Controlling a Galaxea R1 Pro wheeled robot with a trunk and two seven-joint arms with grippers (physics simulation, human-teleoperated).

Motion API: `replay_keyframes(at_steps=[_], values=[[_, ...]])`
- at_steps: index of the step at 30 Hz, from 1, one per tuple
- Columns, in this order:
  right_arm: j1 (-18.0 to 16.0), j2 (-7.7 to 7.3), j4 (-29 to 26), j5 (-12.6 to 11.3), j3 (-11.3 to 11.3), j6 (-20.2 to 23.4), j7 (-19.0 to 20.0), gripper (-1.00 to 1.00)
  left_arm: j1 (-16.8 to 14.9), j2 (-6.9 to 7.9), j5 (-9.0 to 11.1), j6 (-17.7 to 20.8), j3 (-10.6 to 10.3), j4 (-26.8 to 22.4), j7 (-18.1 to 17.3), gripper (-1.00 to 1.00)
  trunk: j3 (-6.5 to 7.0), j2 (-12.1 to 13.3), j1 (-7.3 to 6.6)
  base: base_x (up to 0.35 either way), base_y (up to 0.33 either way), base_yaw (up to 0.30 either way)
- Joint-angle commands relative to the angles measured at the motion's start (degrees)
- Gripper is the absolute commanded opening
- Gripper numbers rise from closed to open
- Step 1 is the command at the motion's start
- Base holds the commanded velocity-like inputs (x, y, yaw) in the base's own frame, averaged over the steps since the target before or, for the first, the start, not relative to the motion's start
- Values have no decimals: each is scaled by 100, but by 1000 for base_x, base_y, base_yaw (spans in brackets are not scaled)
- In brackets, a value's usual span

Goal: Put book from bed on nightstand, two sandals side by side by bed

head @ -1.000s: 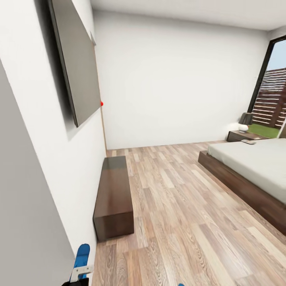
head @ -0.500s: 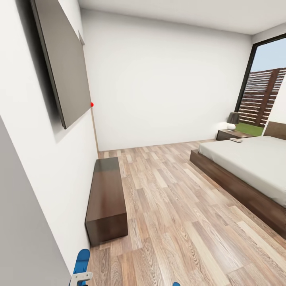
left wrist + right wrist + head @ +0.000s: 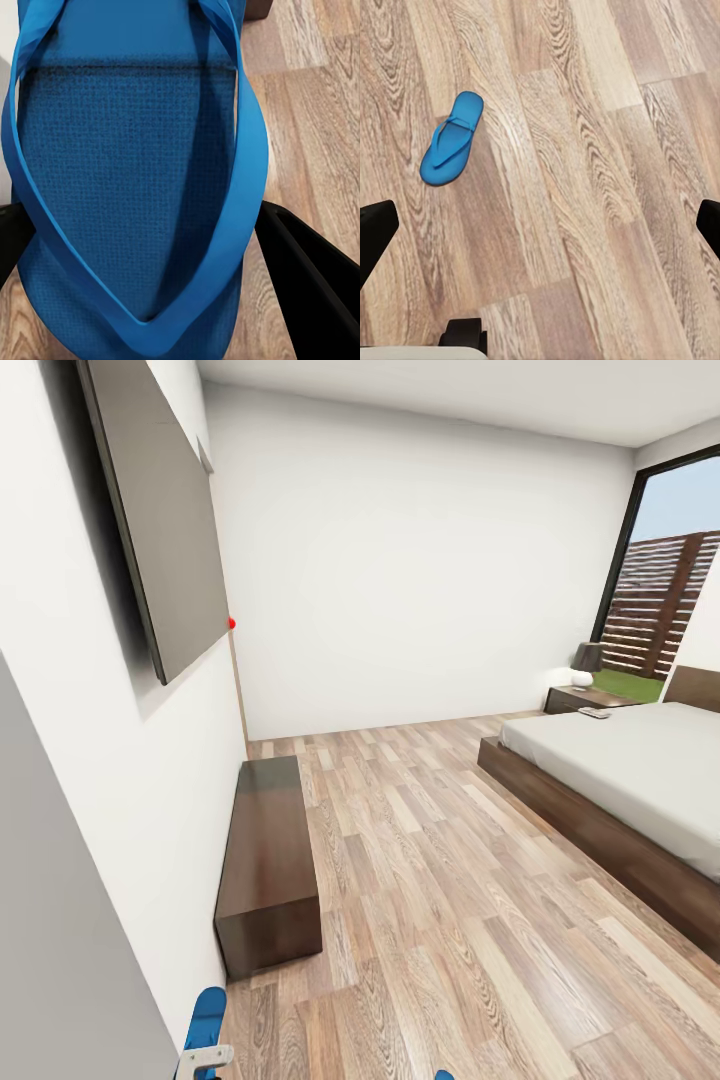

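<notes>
One sandal (image 3: pixel 135 180) between left gripper (image 3: pixel 161 247) fingers.

Open wood floor (image 3: pixel 440 880) runs wide between the low dark cabinet (image 3: pixel 268 860) along the wall and the bed (image 3: pixel 620 780) opposite.
</notes>
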Motion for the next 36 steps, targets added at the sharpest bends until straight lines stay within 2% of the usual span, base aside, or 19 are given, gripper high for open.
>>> replay_keyframes(at_steps=[1, 36], values=[[-1, 5, -7, 60, -26, -8, 41, 100, -1, 1, 37, -15, -50, -1, 17, -100, -5, -3, 0, 0, 0, 0], [-5, 6, 98, 60, -18, -12, 41, 100, -2, 1, 37, -15, -50, 3, 17, -100, -5, -3, 0, 0, 0, 0]])
